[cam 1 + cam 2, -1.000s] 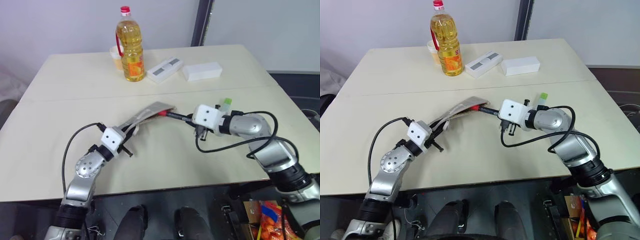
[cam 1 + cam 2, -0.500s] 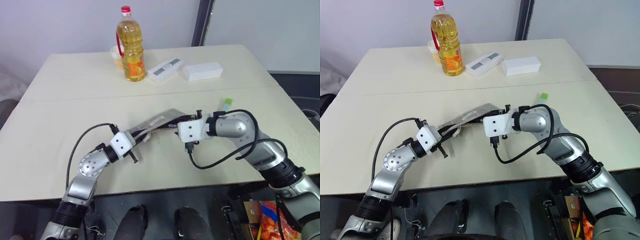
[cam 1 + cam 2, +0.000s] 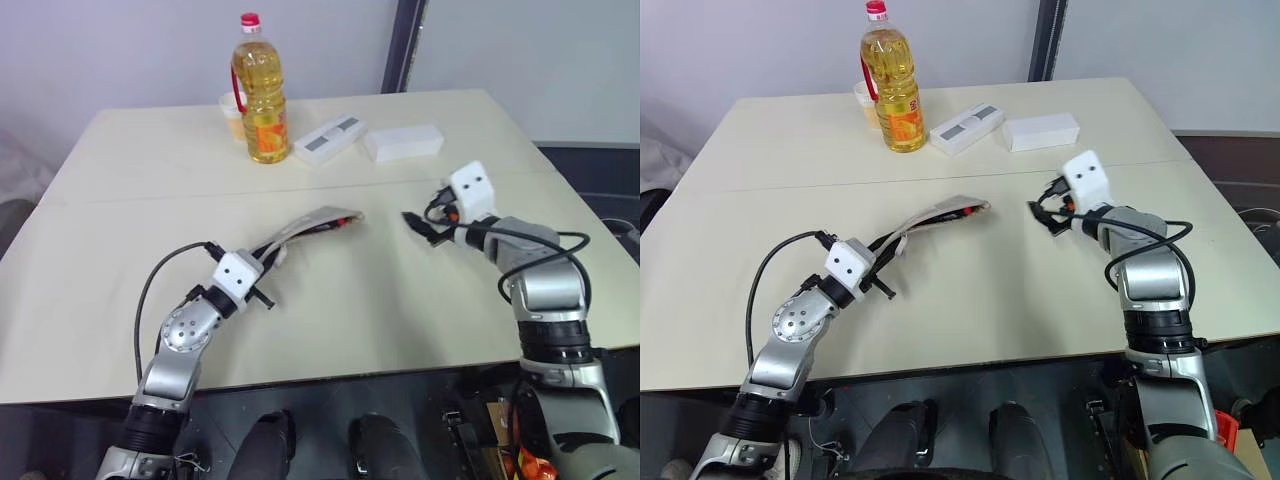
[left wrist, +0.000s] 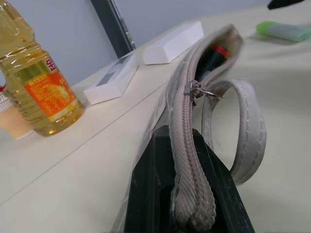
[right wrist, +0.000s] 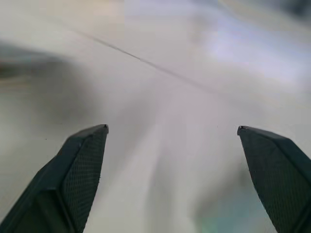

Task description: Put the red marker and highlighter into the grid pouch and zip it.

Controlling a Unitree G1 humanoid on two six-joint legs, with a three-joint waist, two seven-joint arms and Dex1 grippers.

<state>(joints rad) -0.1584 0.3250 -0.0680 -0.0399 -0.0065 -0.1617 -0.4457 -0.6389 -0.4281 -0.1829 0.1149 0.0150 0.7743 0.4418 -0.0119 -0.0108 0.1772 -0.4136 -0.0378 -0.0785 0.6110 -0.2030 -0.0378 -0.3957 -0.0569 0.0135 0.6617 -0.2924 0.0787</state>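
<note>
On the counter, near the middle, my left fingers are clenched on the near end of the grid pouch and lift it a little. The far end is open. The red marker is now tucked inside the pouch; I can see its red and black tip in the mouth. A moment ago my right fingers were at the pouch mouth, holding that marker and pushing it in. Now they have let go, swung away to the right, and stand wide apart with nothing between them.

So I think the first pen is done. The highlighter lies on the counter past the pouch, on the right side, close to my right arm. I think my right fingers go for it next. The zipper pull sits partway along the pouch, so the zip is not closed yet.
</note>
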